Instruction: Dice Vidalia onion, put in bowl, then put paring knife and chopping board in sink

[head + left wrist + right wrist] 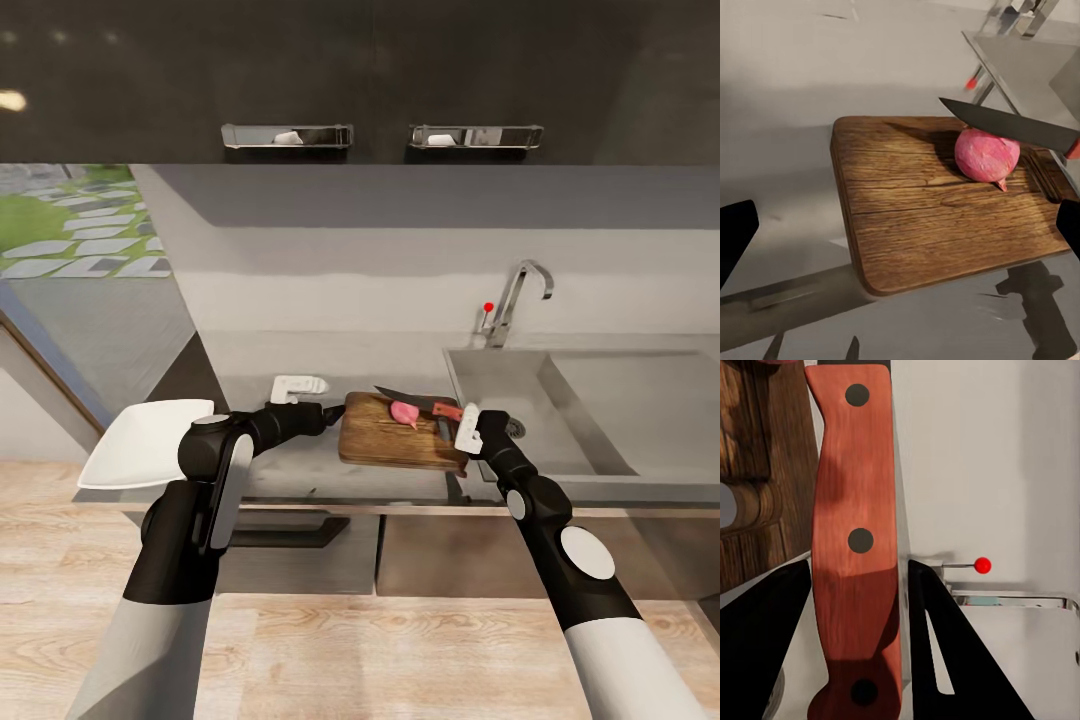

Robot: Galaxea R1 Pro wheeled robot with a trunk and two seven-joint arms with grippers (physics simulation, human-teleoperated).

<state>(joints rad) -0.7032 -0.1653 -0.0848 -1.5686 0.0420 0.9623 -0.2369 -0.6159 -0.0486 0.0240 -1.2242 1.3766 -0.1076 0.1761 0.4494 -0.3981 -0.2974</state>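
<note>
My right pincer (pixel 466 428) is clamped on the handle of the paring knife (pixel 425 404); in the right wrist view the two black fingers (pixel 765 637) sit on either side of the orange-red, three-riveted handle. The dark pointed blade reaches out over the chopping board (pixel 400 436) and hovers close to the Vidalia onion (pixel 405 412). The onion is a pinkish, rounded bulb with a small root tip, lying on the board near the end with the handle slot.

My left pincer (pixel 298 387) stands apart, jaws wide and holding nothing, hovering just off the board's far end, over the desk (pixel 290 470).

I judge the dicing step is in hand: the onion is out of the sink (pixel 590 400) and looks whole. The next move, I think, calls for pressing the blade straight down through the bulb without letting it roll. A round, smooth bulb on a flat board could slip sideways.

The board is brown wood with dark grain and rounded corners, lying flat on the smooth grey desk beside the steel sink. The bowl (pixel 145 440), a shallow white square dish, waits at the desk's left end, well apart from the board. The chrome tap with red knob (pixel 489 307) stands behind the basin.
</note>
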